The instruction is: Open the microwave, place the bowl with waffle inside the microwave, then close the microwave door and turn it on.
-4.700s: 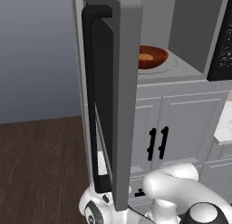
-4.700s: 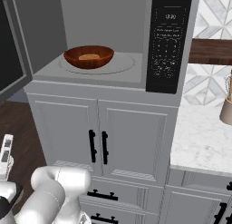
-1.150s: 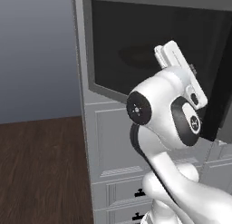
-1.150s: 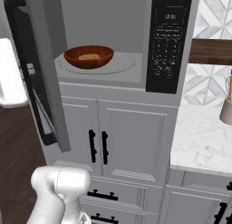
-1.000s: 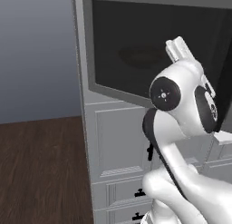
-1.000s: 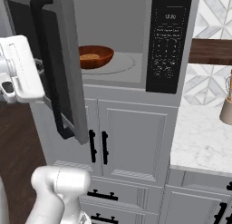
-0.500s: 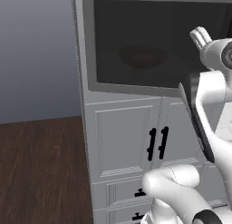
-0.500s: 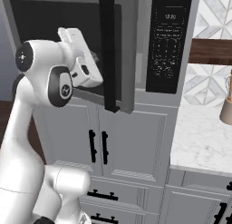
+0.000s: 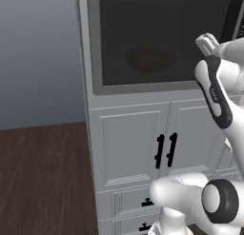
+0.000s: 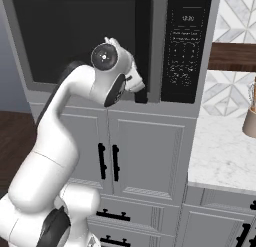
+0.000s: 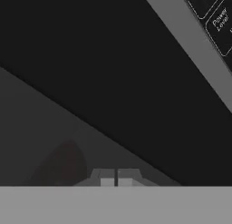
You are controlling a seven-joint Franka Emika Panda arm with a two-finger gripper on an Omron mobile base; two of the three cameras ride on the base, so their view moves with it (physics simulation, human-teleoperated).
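The microwave (image 10: 165, 11) has its door (image 9: 143, 44) flat against the front. Behind the dark glass the bowl with waffle (image 9: 148, 59) shows dimly on the turntable, and as a faint reddish shape (image 11: 61, 166) in the hand view. My gripper (image 10: 139, 85) rests against the lower right of the door, beside the black bar handle (image 10: 142, 46) and left of the control panel (image 10: 185, 46). In the hand view the gripper (image 11: 117, 178) has its fingertips together, shut on nothing, close to the glass.
Grey cabinet doors with black handles (image 10: 107, 161) stand below the microwave. A marble counter (image 10: 225, 161) with a brown vessel (image 10: 250, 121) lies to the right. Dark wood floor (image 9: 43, 177) stretches to the left.
The door has swung from wide open to fully shut, with my hand following it rightward against the glass. The bowl now shows only through the tinted glass.
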